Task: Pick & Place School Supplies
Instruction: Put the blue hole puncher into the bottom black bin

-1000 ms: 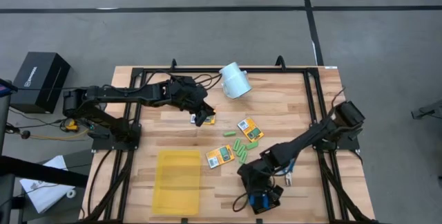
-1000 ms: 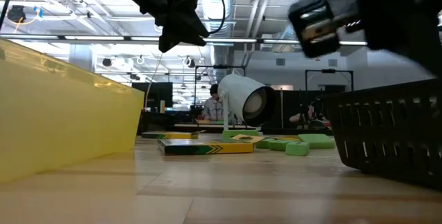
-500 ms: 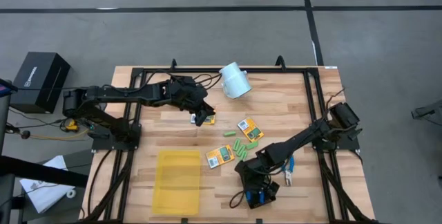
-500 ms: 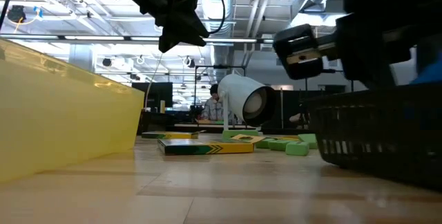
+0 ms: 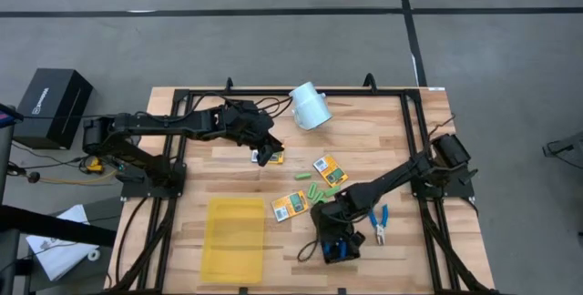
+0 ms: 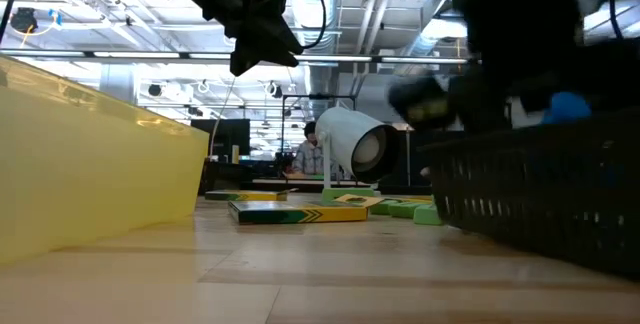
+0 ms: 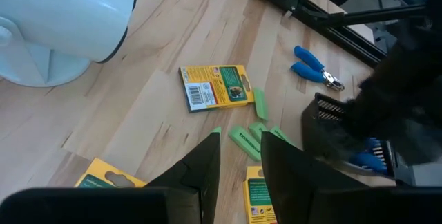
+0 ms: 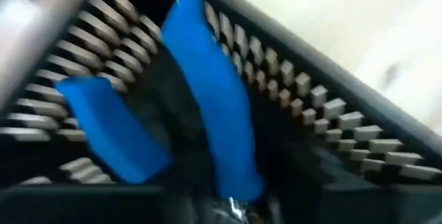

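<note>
my right gripper (image 5: 335,248) hangs over the black mesh tray (image 5: 333,249) at five o'clock on the table, a blue-handled tool (image 8: 207,106) lying inside; its fingers are spreading. risk as i judge it: lifting away could snag the mesh and drag the tray into the green pieces (image 5: 319,197) and orange box (image 5: 289,207). my left gripper (image 5: 265,157), fingers slightly parted and empty, hovers near eleven o'clock over another box (image 5: 273,157). a second blue tool (image 5: 381,223) lies beside the tray. the right wrist view is blurred and my arm hides most of the tray.
</note>
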Motion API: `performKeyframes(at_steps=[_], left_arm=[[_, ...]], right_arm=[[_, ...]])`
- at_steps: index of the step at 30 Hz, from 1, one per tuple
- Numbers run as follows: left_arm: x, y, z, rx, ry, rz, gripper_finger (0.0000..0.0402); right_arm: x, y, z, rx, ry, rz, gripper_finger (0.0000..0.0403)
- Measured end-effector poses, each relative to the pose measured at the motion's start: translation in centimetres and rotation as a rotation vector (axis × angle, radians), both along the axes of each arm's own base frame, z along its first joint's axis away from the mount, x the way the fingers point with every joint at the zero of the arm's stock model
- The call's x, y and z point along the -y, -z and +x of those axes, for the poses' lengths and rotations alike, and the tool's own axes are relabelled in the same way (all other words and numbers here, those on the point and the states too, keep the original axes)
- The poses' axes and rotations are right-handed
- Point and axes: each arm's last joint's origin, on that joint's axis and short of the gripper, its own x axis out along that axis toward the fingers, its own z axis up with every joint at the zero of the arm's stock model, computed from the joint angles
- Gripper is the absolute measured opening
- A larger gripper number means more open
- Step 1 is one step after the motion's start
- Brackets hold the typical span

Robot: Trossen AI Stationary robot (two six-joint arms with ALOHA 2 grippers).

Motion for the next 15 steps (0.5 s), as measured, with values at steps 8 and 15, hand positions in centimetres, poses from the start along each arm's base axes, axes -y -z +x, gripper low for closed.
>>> performKeyframes(at_steps=[8,15], left_arm=[[0.0,0.0,0.0,0.0,-0.001,-0.002,0.01],[0.0,0.0,0.0,0.0,-0.001,-0.003,0.01]], right_arm=[[2.1,-0.1,0.1,-0.077,0.065,-0.007,0.023],[3.5,0.0,0.2,-0.124,0.109,-0.02,0.0229]])
